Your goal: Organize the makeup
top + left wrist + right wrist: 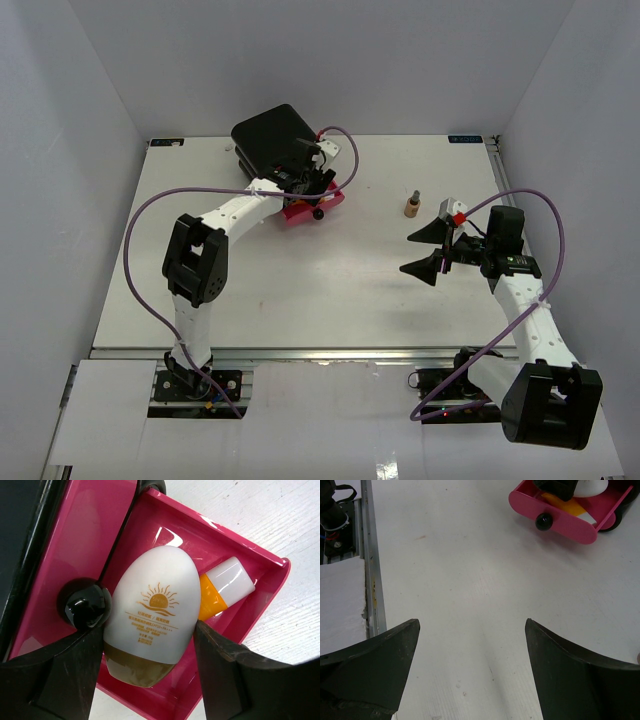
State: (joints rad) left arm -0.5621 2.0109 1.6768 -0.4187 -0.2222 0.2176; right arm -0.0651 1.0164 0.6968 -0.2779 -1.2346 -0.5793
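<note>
White tabletop [300, 290]: left gripper [149, 627] is clasping an egg-shaped white bottle [150, 590] over a pink drawer [260, 580]; right gripper [472, 622] is gaping wide.

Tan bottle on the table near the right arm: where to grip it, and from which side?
The tan bottle stands upright and alone, dark cap up. Probably best to take its wider body below the cap, coming in level from the near side with the open right gripper, fingers on either side.

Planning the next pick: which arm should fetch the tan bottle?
Right: the right gripper, open, sits near the tan bottle; the left gripper holds a white bottle at the pink drawer.
</note>
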